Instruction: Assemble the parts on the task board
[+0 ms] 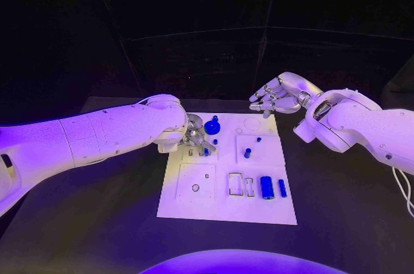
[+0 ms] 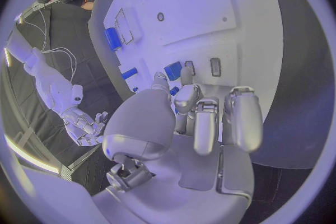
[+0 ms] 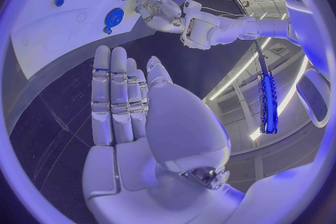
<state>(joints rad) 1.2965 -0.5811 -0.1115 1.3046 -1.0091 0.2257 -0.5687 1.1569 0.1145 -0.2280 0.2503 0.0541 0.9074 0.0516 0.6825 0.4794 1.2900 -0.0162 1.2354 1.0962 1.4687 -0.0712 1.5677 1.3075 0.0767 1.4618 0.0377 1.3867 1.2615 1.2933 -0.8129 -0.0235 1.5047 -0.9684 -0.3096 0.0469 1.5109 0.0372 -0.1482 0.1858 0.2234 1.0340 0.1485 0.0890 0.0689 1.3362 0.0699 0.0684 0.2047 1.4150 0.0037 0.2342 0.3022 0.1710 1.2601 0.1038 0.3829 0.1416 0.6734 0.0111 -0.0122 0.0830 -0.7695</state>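
black tabletop (image 1: pixel 103 226), white task board (image 1: pixel 226 211) in the middle, both hands at its far end.

the left hand (image 1: pixel 197 139) is down on the board's far part, fingers curled close by a small blue part (image 1: pixel 214 142); whether it grips anything i cannot tell. the right hand (image 1: pixel 274 96) hovers past the board's far edge, fingers loosely apart and holding nothing. just beyond the left hand stands a round blue knob-like part (image 1: pixel 212 127); well nearer the robot lie a thick blue cylinder (image 1: pixel 267 187) and a slim blue pin (image 1: pixel 282 188), side by side next to rectangular slots. the parts look small, stiff, light and smooth, likely to slip or roll, so a fingertip pinch across the cylinder's middle seems best.
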